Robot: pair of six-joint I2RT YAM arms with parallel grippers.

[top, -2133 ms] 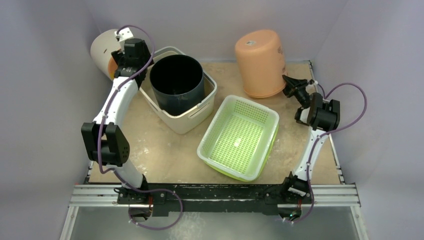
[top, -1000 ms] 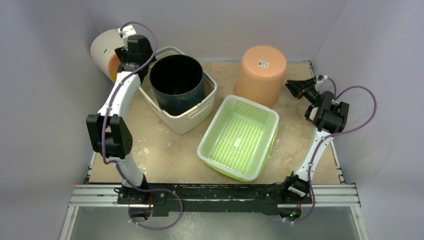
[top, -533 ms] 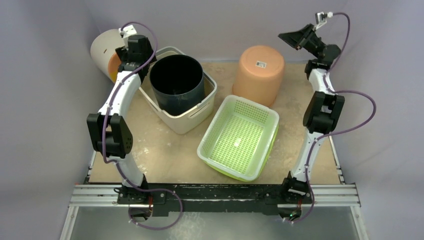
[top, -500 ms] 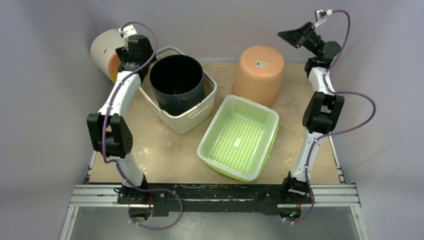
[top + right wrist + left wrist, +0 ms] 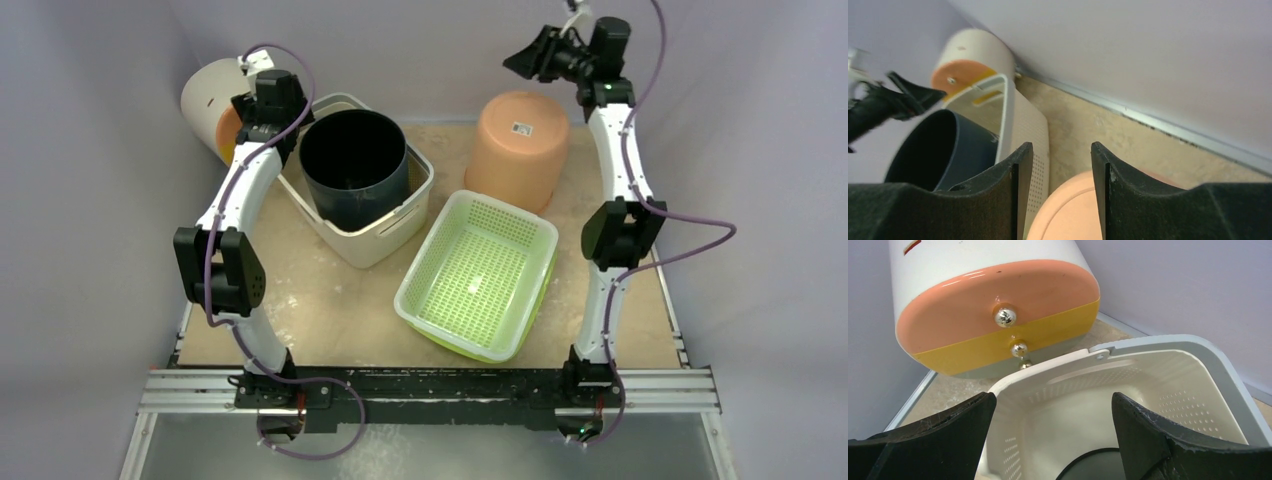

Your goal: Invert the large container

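large container (image 5: 385, 238) upright | black bucket (image 5: 352, 160) inside | right claw (image 5: 527, 62) high near orange tub (image 5: 520, 145)

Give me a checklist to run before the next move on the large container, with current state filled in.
1. large container upright, not yet turned: ok.
2. Container empty: not ok; a dark bucket stands inside it.
3. left gripper open over the container's far rim: ok.
4. Rim gripped: not ok; neither gripper is shut on it.
5. right gripper at the container: not ok; open, high above the orange bucket.
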